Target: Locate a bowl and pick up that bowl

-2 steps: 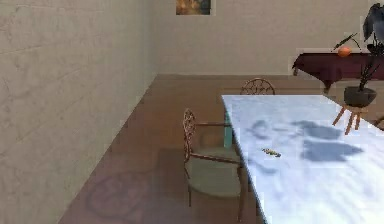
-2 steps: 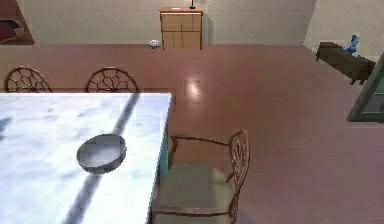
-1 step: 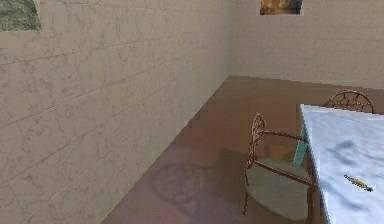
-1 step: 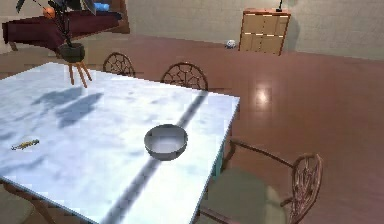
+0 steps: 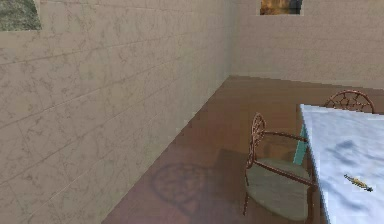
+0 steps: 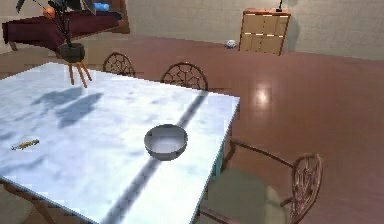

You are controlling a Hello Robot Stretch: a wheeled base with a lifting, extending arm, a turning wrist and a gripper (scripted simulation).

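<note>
bowl [image 6: 165, 141]: grey, round, mouth up, flat on the counter [image 6: 80, 125]; sits toward the corner nearest the armchair [image 6: 262, 195], a bit in from the edges.
why so: we judge it's just resting there as tableware. Bare top all round it, nothing touching, so approach from above looks free.
pincer: state can't be told from what we have; we won't guess.
step: bowl is found, pick-up not yet done. Next, as we judge it, is lining up the base and arm w/ the bowl.
counter: pale marbled top; in fwd view its corner [image 5: 345, 140] is at the right, w/ a brown floor strip betw. it and the wall [image 5: 110, 100].
small item: thin yellowish thing [image 6: 25, 146] on the top, well apart from the bowl. Too small to name, and no obstacle.
in the way: the armchair stands tucked at the counter edge near the bowl; its arms and back could foul a low reach from that side. Two more chairs [image 6: 185, 75] are at the far edge, away from the bowl.
fwd view chairs: one [image 5: 270, 160] at the counter's side, nearest our path; we'd keep the base clear of it.
background: dresser [image 6: 265, 32] by the far wall and a dark red sofa-like piece [image 6: 40, 32] at the arm side view's upper left, both well apart from the counter.
</note>
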